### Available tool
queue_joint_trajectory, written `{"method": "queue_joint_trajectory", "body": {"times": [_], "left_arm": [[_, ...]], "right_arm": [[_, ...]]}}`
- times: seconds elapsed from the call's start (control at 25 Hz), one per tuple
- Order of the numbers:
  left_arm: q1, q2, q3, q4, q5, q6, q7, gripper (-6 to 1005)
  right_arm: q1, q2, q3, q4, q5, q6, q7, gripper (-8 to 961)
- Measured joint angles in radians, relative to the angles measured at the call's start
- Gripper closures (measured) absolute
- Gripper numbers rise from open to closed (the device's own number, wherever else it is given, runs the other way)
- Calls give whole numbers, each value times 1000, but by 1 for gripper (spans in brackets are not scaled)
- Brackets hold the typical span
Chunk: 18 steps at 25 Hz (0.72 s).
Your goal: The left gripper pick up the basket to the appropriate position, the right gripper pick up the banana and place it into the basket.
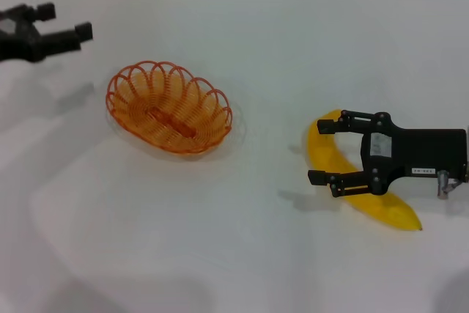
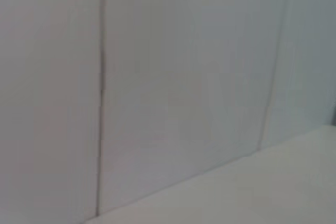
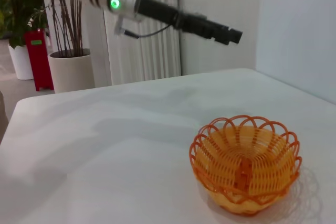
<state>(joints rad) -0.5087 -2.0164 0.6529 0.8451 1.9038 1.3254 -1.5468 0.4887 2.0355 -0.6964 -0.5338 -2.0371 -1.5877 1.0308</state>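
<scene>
White tabletop (image 1: 220, 254) under a pale panelled wall; nothing else stands near the work. The banana (image 1: 330, 163) lies flat on the robot's right side, its long axis running from near the table's middle out toward the right near corner, curved. The right gripper (image 1: 327, 150) sits directly over the banana's middle, fingers spread wide and held above the fruit, spaced along its length; nothing is clamped yet. The basket (image 1: 170, 108) rests upright and empty, left of the banana and well apart from it. The left gripper (image 1: 69, 23) hangs raised at the far left, jaws parted, holding nothing, apart from the basket. Judgement: the right arm is not yet placed to close on the banana; the basket lies on the left arm's side.
</scene>
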Motion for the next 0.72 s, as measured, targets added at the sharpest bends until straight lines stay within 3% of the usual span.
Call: {"method": "queue_joint_trajectory", "body": {"times": [0.24,0.28,0.48,0.72], "left_arm": [[-83,72,27,39,183,8,-288,108],[-109,93,54,41,253,11,-361,109],[-150,113,127,50,351,17,-463,111],[-177,113,235,116,428,18,-542,113]], "right_arm": [[1,0,0,0,0,0,0,62],[1,0,0,0,0,0,0,62],[1,0,0,0,0,0,3,62],[1,0,0,0,0,0,6,62]]}}
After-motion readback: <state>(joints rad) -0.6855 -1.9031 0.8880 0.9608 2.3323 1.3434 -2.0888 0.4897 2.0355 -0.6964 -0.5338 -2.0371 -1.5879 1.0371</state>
